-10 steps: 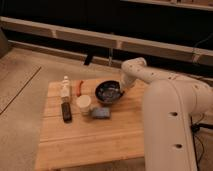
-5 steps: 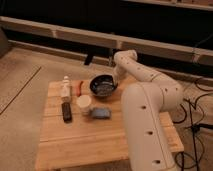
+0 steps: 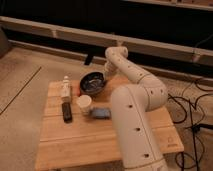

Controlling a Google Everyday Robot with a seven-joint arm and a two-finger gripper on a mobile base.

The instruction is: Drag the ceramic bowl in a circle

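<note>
The ceramic bowl (image 3: 92, 83), dark and glossy with a greyish inside, sits at the back middle of the wooden table (image 3: 75, 142). My white arm rises from the lower right, bends over the table's far edge and comes down at the bowl's right rim. The gripper (image 3: 105, 75) is at that rim, shut on the bowl's edge. The arm's wrist hides the rim's far right side.
A small white cup (image 3: 84, 102) stands just in front of the bowl. Left of it are a white bottle (image 3: 65, 88) and a black remote (image 3: 66, 112). A blue object (image 3: 101, 114) lies beside the arm's bulky body. Cables trail on the floor at right.
The bowl has slid left and toward the table's back edge together with the gripper. The arm has swung further over the table.
</note>
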